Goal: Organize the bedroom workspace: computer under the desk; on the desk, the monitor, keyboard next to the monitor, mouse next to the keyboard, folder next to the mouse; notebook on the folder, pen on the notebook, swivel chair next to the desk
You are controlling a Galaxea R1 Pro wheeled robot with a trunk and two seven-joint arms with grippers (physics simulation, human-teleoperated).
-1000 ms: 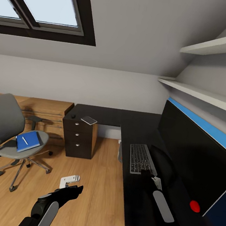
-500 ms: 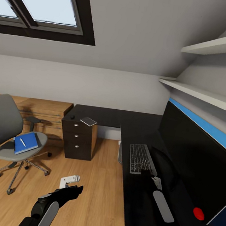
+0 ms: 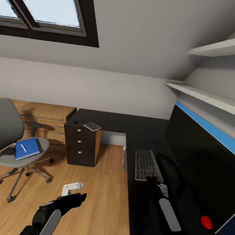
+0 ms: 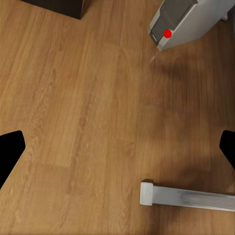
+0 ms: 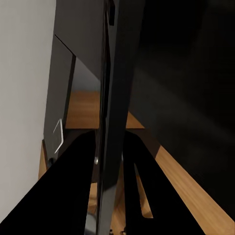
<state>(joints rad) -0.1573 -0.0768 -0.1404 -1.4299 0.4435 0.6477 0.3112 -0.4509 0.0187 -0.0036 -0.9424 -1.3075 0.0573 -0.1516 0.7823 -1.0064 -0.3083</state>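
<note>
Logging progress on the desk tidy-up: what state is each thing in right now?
Keyboard: held in the right gripper above the desk, beside the monitor.
Folder: on the chair seat, pen on it.
Notebook: on the drawer end of the desk.
Computer: on the floor.
Left gripper: open, empty.

Bright blue folder [image 3: 27,148], white pen [image 3: 23,148], grey swivel chair [image 3: 0,126], glossy black desk [image 3: 135,205]

The desk [image 3: 144,136] top is shiny, smooth and black. The floor [image 3: 100,189] is smooth wood, and the chair [image 3: 4,132] seat looks like soft grey cloth.
</note>
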